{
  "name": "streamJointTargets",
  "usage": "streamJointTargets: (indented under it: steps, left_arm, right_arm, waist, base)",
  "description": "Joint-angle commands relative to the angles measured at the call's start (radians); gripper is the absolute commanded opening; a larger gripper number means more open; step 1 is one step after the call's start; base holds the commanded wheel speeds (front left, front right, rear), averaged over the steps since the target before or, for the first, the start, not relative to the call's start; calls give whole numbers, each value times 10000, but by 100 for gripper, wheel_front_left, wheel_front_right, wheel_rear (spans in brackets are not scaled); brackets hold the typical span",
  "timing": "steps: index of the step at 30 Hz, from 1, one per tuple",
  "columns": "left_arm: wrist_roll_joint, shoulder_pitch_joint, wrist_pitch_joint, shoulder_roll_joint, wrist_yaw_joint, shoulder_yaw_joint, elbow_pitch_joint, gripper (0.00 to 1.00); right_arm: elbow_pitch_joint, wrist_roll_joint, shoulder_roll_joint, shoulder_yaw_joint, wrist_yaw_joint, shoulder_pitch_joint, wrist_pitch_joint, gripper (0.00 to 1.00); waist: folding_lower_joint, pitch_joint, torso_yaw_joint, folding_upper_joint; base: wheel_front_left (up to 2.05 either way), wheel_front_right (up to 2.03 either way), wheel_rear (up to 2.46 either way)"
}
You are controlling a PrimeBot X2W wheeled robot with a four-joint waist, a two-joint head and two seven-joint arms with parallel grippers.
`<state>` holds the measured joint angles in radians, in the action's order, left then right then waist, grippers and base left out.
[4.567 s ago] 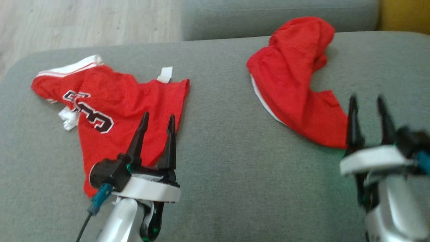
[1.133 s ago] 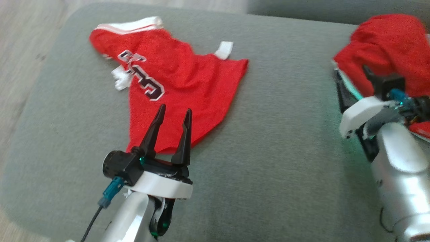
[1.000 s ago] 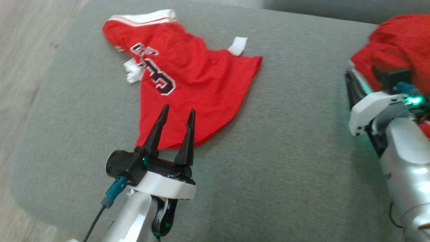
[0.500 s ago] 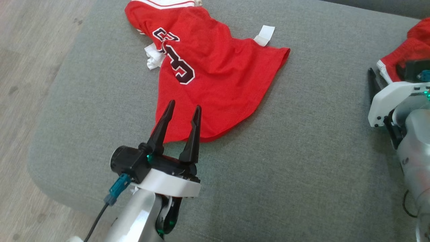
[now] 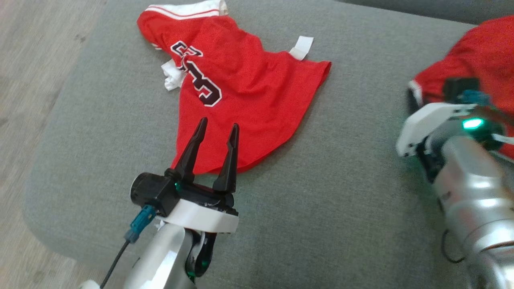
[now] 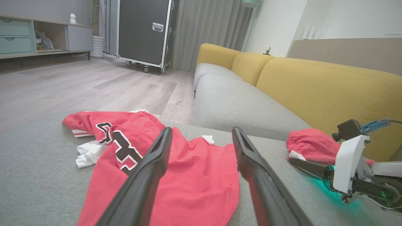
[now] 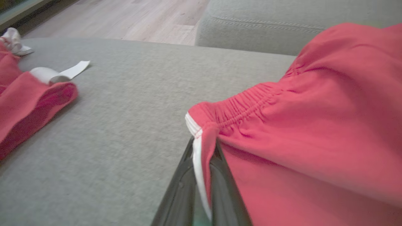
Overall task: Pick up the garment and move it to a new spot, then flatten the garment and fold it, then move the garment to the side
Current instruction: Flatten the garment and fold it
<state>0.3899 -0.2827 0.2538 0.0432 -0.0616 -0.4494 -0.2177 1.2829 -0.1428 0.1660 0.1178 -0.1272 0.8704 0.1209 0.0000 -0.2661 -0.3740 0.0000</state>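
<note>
We found the right gripper (image 7: 203, 147) at the right of the grey cushion (image 5: 341, 180), its two dark fingers pressed together on the red shorts (image 7: 314, 110). They pinched a fold at the end of the gathered waistband (image 7: 241, 106), where a white side stripe (image 7: 196, 150) ran down between them. The rest of the shorts lay bunched to the right of and beyond the fingers, on the far right part of the cushion. We could not tell whether the pinched edge was raised off the fabric. The left gripper (image 5: 219, 123) stood on the near left with its fingers spread apart and nothing between them. Its tips pointed away from us over the near hem of a red jersey (image 5: 249, 100); contact with the cloth could not be judged. That jersey lay spread and rumpled on the far left of the cushion, dark numerals facing up, with white trim at its far edge, well apart from the shorts. Pale wooden floor (image 5: 28, 60) showed past the cushion's left edge. In the left wrist view we noted a yellow sofa back (image 6: 314, 84) behind the shorts, and a black wheeled case (image 6: 144, 28) across the room.
</note>
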Motion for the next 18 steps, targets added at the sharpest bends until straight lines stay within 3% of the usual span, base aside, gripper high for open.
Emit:
streamJointTargets:
  steps: [1,6,13,18]
  left_arm:
    - [-75,-272,80,70,-5,384,261,100]
    - [-188,-158,80,70,-50,519,171,100]
    - [-385,104,80,70,-144,795,44,100]
    - [-481,347,80,70,-211,939,-27,100]
  right_arm:
    - [-313,-349,-391,538,-35,-153,-100,0]
    - [-1652,-2424,-527,2401,-35,-958,-785,0]
    - [-4315,-5554,591,5381,-35,-2151,-1879,0]
    - [-5575,-7081,1218,7038,-35,-2581,-2335,0]
  waist:
    - [0,171,137,0]
    - [0,561,406,0]
    - [0,1214,837,0]
    - [0,1695,1106,0]
  base:
    - [0,0,0]
    - [0,0,0]
    - [0,0,0]
    - [0,0,0]
